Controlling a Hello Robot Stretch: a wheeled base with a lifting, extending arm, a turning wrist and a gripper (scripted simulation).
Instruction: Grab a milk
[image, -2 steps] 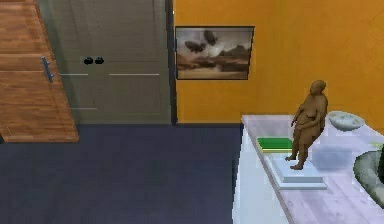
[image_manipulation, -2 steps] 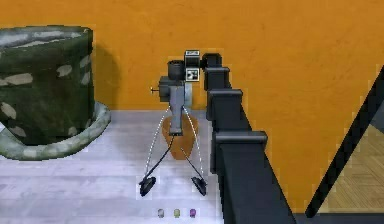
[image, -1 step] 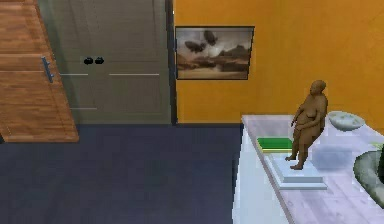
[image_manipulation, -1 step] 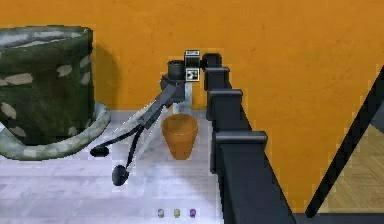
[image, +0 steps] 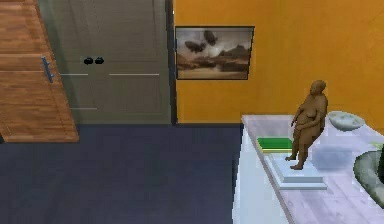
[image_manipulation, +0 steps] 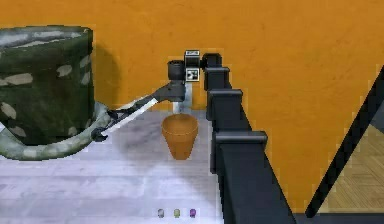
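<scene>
Along the arm, outward from the robot: the dark arm (image_manipulation: 235, 130) crosses a pale tabletop (image_manipulation: 90, 190), and the gripper (image_manipulation: 103, 130) slants left past a terracotta pot (image_manipulation: 180, 137) toward a big green pot in a dish.
Jaws: cannot tell their state, nor whether anything is held, since the rim of the green pot's dish lies right behind the fingertips.
Where the milk is: I cannot place it; nothing on the tabletop has a carton's or bottle's shape that I could name as it.
Step in hand: most likely searching, not grasping.
Doing it well: draw the arm back clear of the two pots before the base turns — both stand close enough to be swept over — then look along the rest of the table.
Surface: three small coloured dots (image_manipulation: 175, 212) at the near edge; farther along, a green flat thing (image: 273, 145), a brown statue (image: 308, 125) and a grey bowl (image: 345, 121).
Room: dark blue floor (image: 120, 170), orange wall (image_manipulation: 300, 60) with a picture (image: 214, 52), grey double doors (image: 110, 60) — a wooden door (image: 30, 70) beside them.
</scene>
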